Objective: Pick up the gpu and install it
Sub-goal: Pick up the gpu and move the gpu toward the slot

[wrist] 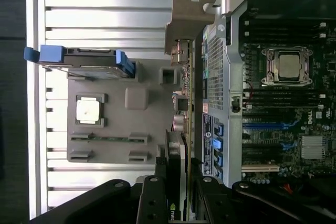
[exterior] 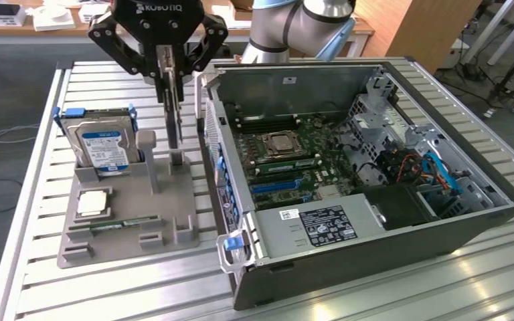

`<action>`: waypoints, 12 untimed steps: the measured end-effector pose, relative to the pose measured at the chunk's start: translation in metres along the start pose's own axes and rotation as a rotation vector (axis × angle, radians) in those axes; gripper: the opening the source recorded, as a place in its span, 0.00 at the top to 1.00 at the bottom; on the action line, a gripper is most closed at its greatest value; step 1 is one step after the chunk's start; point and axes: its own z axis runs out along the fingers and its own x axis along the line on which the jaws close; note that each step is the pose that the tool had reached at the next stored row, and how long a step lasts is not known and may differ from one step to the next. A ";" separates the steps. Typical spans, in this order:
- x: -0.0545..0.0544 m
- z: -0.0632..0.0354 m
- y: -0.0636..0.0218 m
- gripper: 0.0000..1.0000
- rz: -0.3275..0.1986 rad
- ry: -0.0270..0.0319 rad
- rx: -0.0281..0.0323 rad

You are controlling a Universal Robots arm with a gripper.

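The gpu point(exterior: 177, 127) is a thin dark card that hangs edge-on and upright over the grey holder tray point(exterior: 123, 241), beside the open computer case point(exterior: 355, 167). My gripper point(exterior: 170, 93) is shut on its upper part, one black finger on each face. The card's lower end reaches a slot post of the tray; I cannot tell whether it touches. From the wrist, the gpu point(wrist: 184, 103) runs away from the gripper point(wrist: 177, 182), with its pale metal bracket point(wrist: 186, 19) at the far end, close to the case wall point(wrist: 215, 77).
On the tray stand a hard drive in a blue caddy point(exterior: 105, 144), a CPU point(exterior: 94, 200) and a RAM stick point(exterior: 114, 225). Inside the case, the motherboard point(exterior: 284, 154) shows blue slots point(exterior: 280, 184) and a power supply point(exterior: 328, 224). The slatted metal table point(exterior: 105, 287) lies around them.
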 end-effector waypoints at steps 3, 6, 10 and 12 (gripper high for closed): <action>0.000 -0.0053 0.0003 0.73 0.000 0.0000 0.0000; 0.000 -0.0110 0.0005 0.73 0.000 0.0001 0.0000; 0.000 -0.0183 0.0009 0.73 0.000 0.0000 0.0000; 0.000 -0.0193 0.0009 0.73 0.000 0.0000 0.0000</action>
